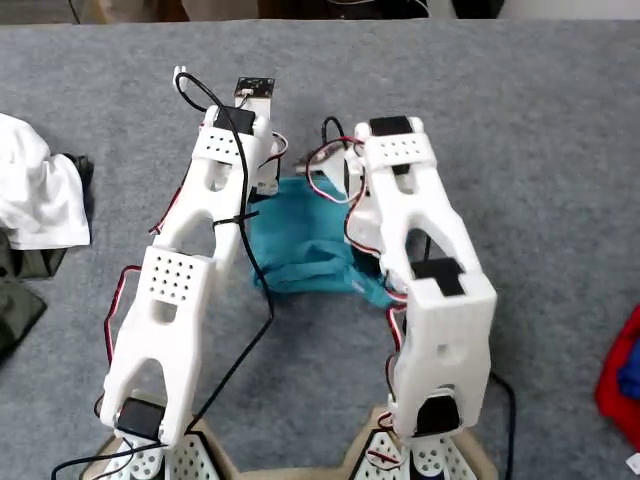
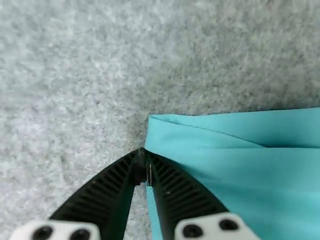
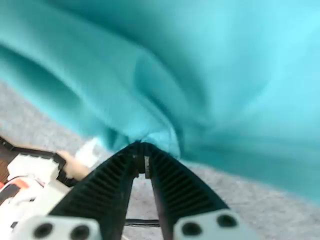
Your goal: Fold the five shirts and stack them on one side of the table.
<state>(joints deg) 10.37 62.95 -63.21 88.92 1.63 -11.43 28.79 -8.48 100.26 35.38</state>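
A teal shirt (image 1: pixel 300 245) lies bunched on the grey table (image 1: pixel 520 120), between my two arms. My left gripper (image 1: pixel 266 180) sits at the shirt's far left corner. In the left wrist view this gripper (image 2: pixel 142 165) is shut, its tips pinching the edge of the teal shirt (image 2: pixel 240 155), which lies flat with one fold line. My right gripper (image 1: pixel 345 190) is over the shirt's near right part. The right wrist view has it (image 3: pixel 141 160) shut on a puckered fold of the teal shirt (image 3: pixel 200 75), and the cloth drapes away from the tips.
A white shirt (image 1: pixel 35 190) is heaped at the table's left edge, with dark green garments (image 1: pixel 20 290) beside and below it. Red and blue cloth (image 1: pixel 620 370) lies at the right edge. Bare grey surface stretches across the far side and the right.
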